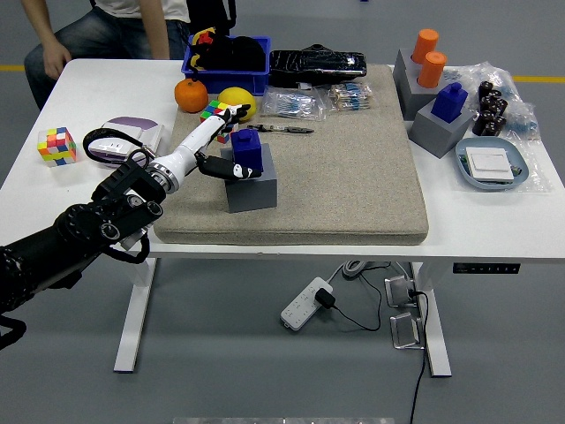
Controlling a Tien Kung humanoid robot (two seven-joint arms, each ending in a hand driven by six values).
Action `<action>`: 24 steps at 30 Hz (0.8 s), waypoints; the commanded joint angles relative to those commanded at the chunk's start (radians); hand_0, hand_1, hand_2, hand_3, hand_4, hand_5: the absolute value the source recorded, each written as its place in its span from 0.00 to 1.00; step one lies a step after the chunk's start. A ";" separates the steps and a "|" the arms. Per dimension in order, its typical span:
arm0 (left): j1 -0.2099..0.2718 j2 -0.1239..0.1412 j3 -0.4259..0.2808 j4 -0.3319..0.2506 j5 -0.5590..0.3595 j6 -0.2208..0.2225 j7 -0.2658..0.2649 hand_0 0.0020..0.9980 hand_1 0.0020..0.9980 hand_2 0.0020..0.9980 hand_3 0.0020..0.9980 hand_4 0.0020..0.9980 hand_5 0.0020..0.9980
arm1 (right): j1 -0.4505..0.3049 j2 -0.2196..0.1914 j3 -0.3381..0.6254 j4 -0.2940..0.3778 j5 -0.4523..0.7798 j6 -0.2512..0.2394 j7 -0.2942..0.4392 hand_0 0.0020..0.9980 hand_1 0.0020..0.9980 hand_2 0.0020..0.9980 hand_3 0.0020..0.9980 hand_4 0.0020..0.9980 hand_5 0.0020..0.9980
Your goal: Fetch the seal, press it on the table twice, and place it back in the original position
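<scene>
While the white table (106,79) carries a big tan mat (353,168), the left hand (216,146) is open beside the blue seal (246,153) — sitting on its grey block (252,188) — near the mat's left edge.

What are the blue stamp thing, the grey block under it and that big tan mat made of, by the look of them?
The blue seal looks like matte moulded or printed plastic: uniform colour, crisp edges, no shine. The grey block beneath it seems the same kind of dull hard plastic, though painted wood is possible. The tan mat looks like thick felt or woven fabric: speckled, fuzzy texture and soft rounded edges.
</scene>
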 joint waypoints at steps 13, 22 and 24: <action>-0.004 0.108 -0.060 -0.016 -0.038 -0.033 -0.036 1.00 1.00 1.00 1.00 1.00 0.52 | -0.003 -0.002 0.013 0.001 -0.005 0.001 0.000 0.86 0.80 0.76 0.76 0.84 0.53; -0.001 0.205 -0.099 0.041 -0.120 0.046 -0.062 0.98 1.00 1.00 1.00 1.00 0.57 | -0.009 -0.001 0.027 0.001 -0.007 -0.003 -0.002 0.86 0.80 0.76 0.76 0.84 0.53; -0.002 0.220 -0.117 0.068 -0.121 0.080 -0.056 0.98 1.00 1.00 1.00 1.00 0.57 | -0.008 -0.001 0.029 0.002 -0.007 -0.005 -0.003 0.86 0.80 0.76 0.76 0.84 0.53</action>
